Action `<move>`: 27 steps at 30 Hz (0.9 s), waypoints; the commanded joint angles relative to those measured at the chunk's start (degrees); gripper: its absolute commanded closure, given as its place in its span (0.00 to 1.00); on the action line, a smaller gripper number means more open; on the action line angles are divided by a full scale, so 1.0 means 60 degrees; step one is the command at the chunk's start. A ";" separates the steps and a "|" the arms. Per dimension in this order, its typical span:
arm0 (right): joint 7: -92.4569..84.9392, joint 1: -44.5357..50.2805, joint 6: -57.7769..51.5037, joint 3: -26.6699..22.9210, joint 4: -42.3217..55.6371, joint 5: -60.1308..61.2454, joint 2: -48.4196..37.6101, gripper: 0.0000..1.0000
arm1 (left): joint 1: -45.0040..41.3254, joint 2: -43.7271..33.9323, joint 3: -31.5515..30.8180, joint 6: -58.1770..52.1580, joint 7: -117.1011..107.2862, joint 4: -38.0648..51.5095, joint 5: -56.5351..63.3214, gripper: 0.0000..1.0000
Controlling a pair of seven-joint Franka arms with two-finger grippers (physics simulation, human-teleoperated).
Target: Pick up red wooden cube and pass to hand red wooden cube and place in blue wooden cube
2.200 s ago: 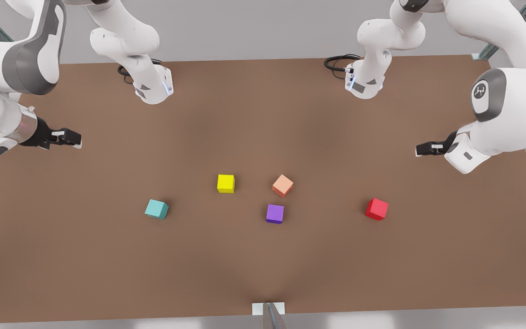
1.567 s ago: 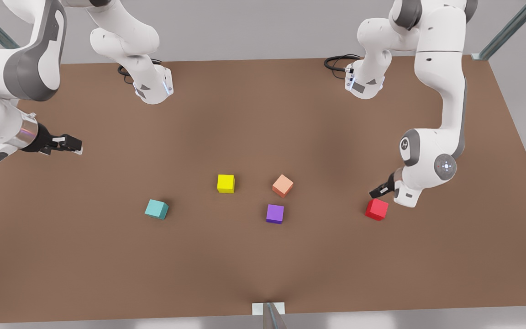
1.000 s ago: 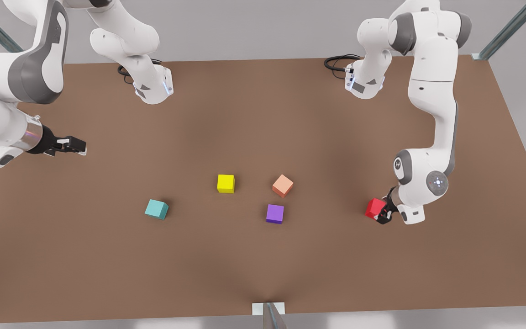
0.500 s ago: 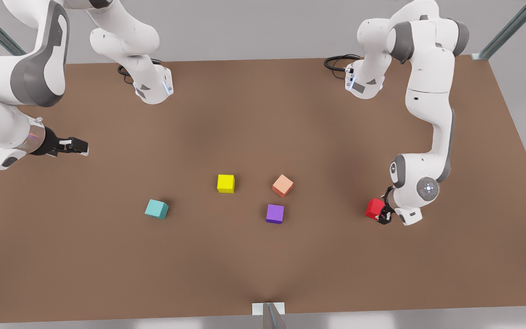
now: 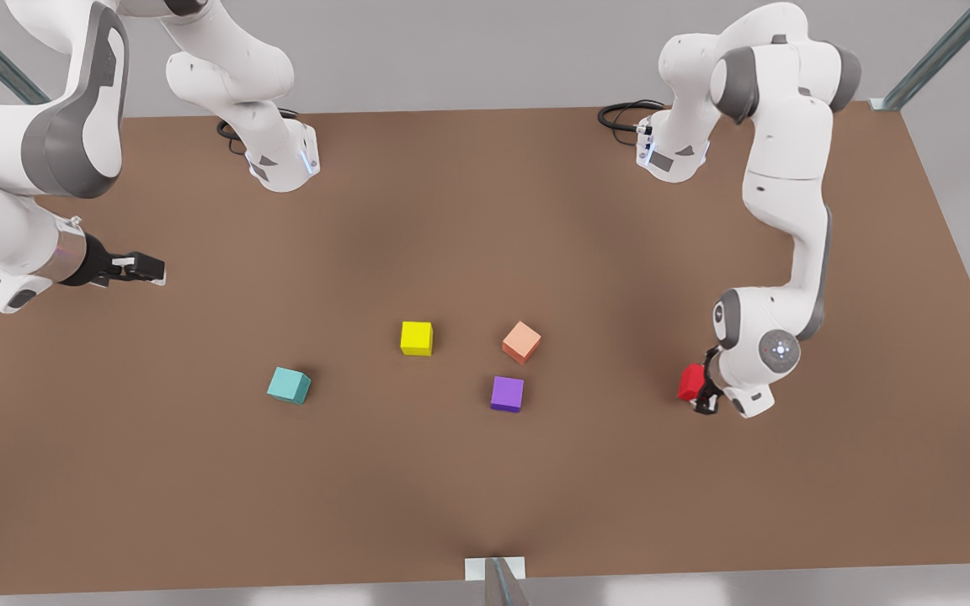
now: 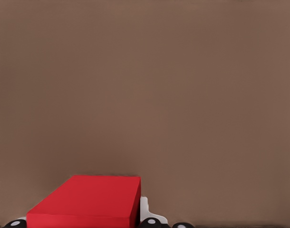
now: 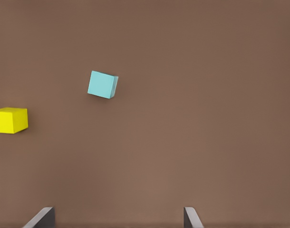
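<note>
The red wooden cube (image 5: 689,381) rests on the brown table (image 5: 485,488) at the front view's right. My left gripper (image 5: 705,392) is down at it, the fingers shut on its two sides. In the left wrist view the red wooden cube (image 6: 85,202) sits close up between the fingers (image 6: 144,210). The blue wooden cube (image 5: 288,385), teal in colour, lies alone at the front view's left and also shows in the right wrist view (image 7: 102,84). My right gripper (image 5: 145,270) waits open above the table's left edge, far from the cubes.
A yellow cube (image 5: 416,337), a salmon-orange cube (image 5: 521,342) and a purple cube (image 5: 507,393) lie in the table's middle between the red and teal ones. Both arm bases (image 5: 283,164) stand at the far edge. A small bracket (image 5: 495,570) sits at the near edge.
My left arm swung in from the table's right edge, came down over the red cube and brought its fingers onto it. The right gripper drifted slightly inward. No cube has left its place.
</note>
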 commanded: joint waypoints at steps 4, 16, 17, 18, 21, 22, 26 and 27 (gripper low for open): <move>-0.0027 0.0017 -0.0017 -0.0005 0.0004 -0.0005 -0.0008 0.00 | -0.0024 -0.0006 -0.2198 -0.4015 0.0958 0.2953 -0.0087 0.39; -0.3996 -0.0144 0.0438 0.0009 0.0605 0.9061 0.3946 0.00 | 0.0020 0.2353 -0.6638 -0.3752 1.1387 0.6089 -0.3601 0.48; -0.4713 -0.0232 0.0131 0.0009 0.0576 0.9984 0.4166 0.00 | 0.0020 0.2514 -0.6653 -0.3738 1.1973 0.6089 -0.4260 0.48; -0.5255 -0.0305 -0.0177 0.0024 0.0532 1.0278 0.4269 0.00 | 0.0049 0.2660 -0.6653 -0.3738 1.2820 0.6074 -0.4932 0.47; -0.7526 -0.0335 -0.0295 0.0053 0.0268 1.0805 0.4239 0.00 | 0.0050 0.2895 -0.6653 -0.3606 1.3893 0.6103 -0.5506 0.48; -0.7833 -0.0335 -0.0280 0.0053 0.0195 1.1097 0.4269 0.00 | 0.0035 0.2924 -0.6667 -0.3460 1.4243 0.6104 -0.5768 0.48; -1.0411 -0.0379 -0.0017 0.0009 0.0209 1.1245 0.4782 0.00 | 0.0006 0.2939 -0.6799 -0.2595 1.6690 0.6060 -0.6458 0.46; -1.2546 -0.0321 0.0597 -0.0005 0.0195 1.1172 0.4811 0.00 | 0.0006 0.3012 -0.6799 -0.2478 1.7188 0.6045 -0.6546 0.46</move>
